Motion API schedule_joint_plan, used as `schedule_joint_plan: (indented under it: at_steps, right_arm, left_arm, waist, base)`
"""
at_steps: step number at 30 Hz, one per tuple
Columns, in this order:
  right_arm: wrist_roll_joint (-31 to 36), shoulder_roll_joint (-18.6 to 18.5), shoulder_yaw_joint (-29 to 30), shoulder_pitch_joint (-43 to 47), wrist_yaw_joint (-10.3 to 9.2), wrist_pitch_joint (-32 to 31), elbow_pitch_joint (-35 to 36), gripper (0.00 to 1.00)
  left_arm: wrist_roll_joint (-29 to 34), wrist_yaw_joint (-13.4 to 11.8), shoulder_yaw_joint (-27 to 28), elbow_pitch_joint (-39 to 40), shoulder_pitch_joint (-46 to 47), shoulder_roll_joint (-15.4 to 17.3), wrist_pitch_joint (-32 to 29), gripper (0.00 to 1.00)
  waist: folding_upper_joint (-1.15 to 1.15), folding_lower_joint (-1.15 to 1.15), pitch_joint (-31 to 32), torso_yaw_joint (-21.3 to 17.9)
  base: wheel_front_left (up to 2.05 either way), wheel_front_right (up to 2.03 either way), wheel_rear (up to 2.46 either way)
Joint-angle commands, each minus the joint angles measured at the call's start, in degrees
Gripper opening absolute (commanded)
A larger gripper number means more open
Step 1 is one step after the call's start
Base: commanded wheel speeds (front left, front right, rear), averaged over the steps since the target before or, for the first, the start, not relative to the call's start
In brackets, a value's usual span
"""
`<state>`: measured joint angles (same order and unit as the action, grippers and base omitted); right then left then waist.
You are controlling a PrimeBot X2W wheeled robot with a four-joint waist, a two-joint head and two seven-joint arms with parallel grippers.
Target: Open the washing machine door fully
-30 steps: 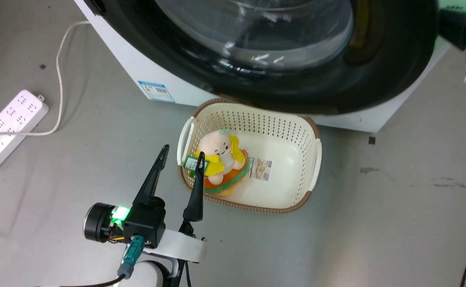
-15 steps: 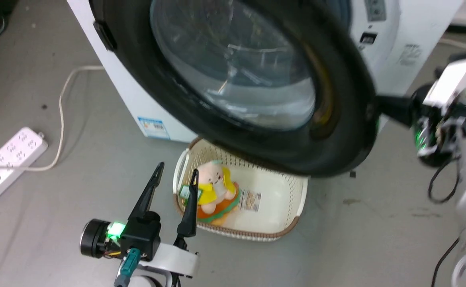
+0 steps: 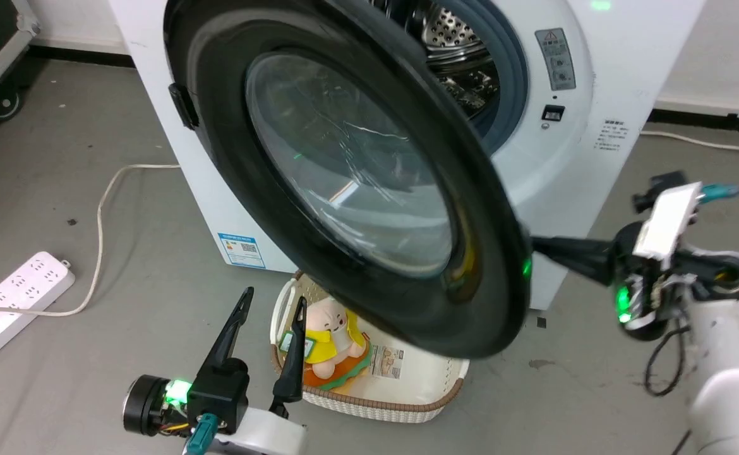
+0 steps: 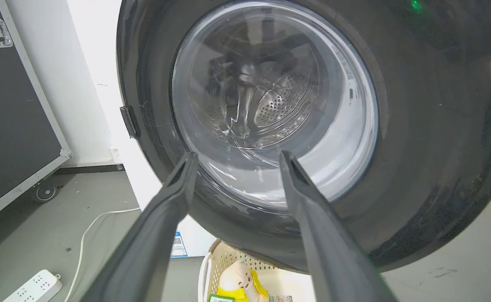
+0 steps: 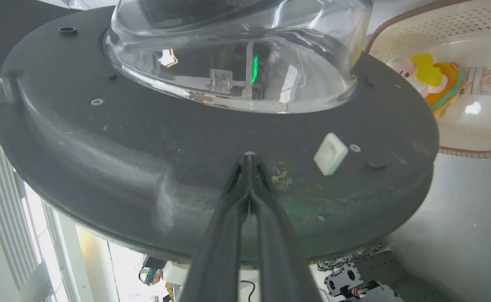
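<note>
The washing machine (image 3: 571,145) stands white ahead, and its steel drum (image 3: 458,50) shows behind the door. The washing machine door (image 3: 230,145) hangs partly open, its free right edge swung out toward me. Its glass bowl (image 4: 270,105) faces my left gripper (image 4: 238,154), which is open and short of the glass. That left gripper (image 3: 273,296) hovers low beside the basket. My right gripper (image 3: 537,243) reaches in from the right behind the door's free edge. In the right wrist view the right gripper (image 5: 249,156) is shut, its tips touching the door's dark inner rim (image 5: 103,138).
A cream perforated basket (image 3: 407,404) holding a yellow plush toy (image 3: 328,335) sits on the floor under the door. A white power strip (image 3: 16,300) and its cable lie at the left. A black wheeled case (image 4: 10,105) stands left of the machine.
The head camera has tilted up, bringing the machine's front, the drum opening and the right arm into view. The right gripper stays at the door's free edge. The left gripper stays open.
</note>
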<state>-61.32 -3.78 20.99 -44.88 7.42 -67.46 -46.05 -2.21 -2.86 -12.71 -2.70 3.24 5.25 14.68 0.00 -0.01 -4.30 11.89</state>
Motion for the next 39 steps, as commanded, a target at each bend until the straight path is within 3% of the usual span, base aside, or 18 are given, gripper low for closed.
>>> schedule_joint_plan:
  at_steps: [1, 4, 5, 6, 18, 24, 30, 31, 32, 35, 39]
  right_arm:
    - [-3.0, 0.9, -3.1, 2.1, 0.07, 0.2, 0.6, 0.0]
    - [-8.6, 0.9, -8.4, 4.6, 0.07, 1.5, 1.9, 0.0]
    - [-13.4, 0.9, -14.1, 7.2, 0.07, 2.9, 3.6, 0.0]
    - [-14.9, 0.9, -15.9, 8.1, 0.07, 3.3, 4.3, 0.0]
    - [-27.4, 0.9, -34.7, 17.5, 0.07, 9.9, 14.3, 0.0]
    - [-28.8, 0.9, -38.5, 18.8, 0.07, 13.0, 16.0, 0.0]
    - [-27.1, -0.4, -36.1, 18.5, 0.07, 18.2, 18.9, 0.0]
    - [-25.7, -1.2, -35.4, 18.5, 0.07, 20.2, 20.1, 0.3]
    - [-23.7, -2.2, -35.0, 18.5, 0.07, 22.5, 21.8, 1.0]
    - [-17.2, -5.3, -33.0, 19.6, 0.07, 30.7, 28.6, 1.0]
    - [-0.3, -12.6, -34.5, 22.4, 0.07, 45.0, 39.9, 1.0]
  left_arm:
    - [-0.2, 0.1, 0.1, -0.3, -1.0, 0.4, 0.3, 1.0]
    - [-0.3, 0.2, 0.1, -0.5, -1.3, 0.5, 0.3, 1.0]
    - [-0.3, 0.2, 0.2, -0.5, -1.7, 0.6, 0.3, 1.0]
    - [-0.2, 0.2, 0.2, -0.5, -1.9, 0.6, 0.3, 1.0]
    - [-1.0, 0.4, 0.6, -1.3, -4.7, 0.5, 0.3, 1.0]
    - [-1.1, 0.4, 0.8, -1.4, -5.0, 0.4, 0.3, 1.0]
    - [-1.3, 0.0, 1.3, -1.3, -5.2, 0.2, 0.3, 1.0]
    - [-1.3, 0.0, 1.5, -1.3, -5.3, 0.2, 0.3, 1.0]
    - [-1.4, 0.0, 1.6, -1.2, -5.4, 0.2, 0.3, 1.0]
    - [-1.8, 0.0, 2.3, -1.2, -5.5, 0.2, 0.3, 1.0]
    - [-2.0, 0.2, 3.2, -0.8, -5.4, 0.4, 0.3, 1.0]
  waist:
    - [0.0, 0.01, 0.4, 0.2]
    - [0.0, 0.01, 0.8, 0.5]
    - [0.0, 0.01, 1.2, 0.9]
    - [0.0, 0.01, 1.3, 1.0]
    - [0.0, 0.01, 2.8, 2.6]
    - [0.0, 0.01, 2.9, 3.4]
    - [0.0, 0.01, 3.4, 2.6]
    - [0.0, 0.01, 3.5, 2.2]
    - [0.0, 0.01, 3.7, 1.8]
    - [0.0, 0.01, 4.1, 0.6]
    - [0.0, 0.01, 4.3, -1.0]
  base:
    - [0.0, 0.0, 0.0]
    - [0.0, 0.0, 0.0]
    - [0.0, 0.0, 0.0]
    - [0.0, 0.0, 0.0]
    - [0.0, 0.0, 0.0]
    - [0.0, 0.0, 0.0]
    - [0.0, 0.0, 0.0]
    - [0.0, 0.0, 0.0]
    - [0.0, 0.0, 0.0]
    - [0.0, 0.0, 0.0]
    - [0.0, 0.0, 0.0]
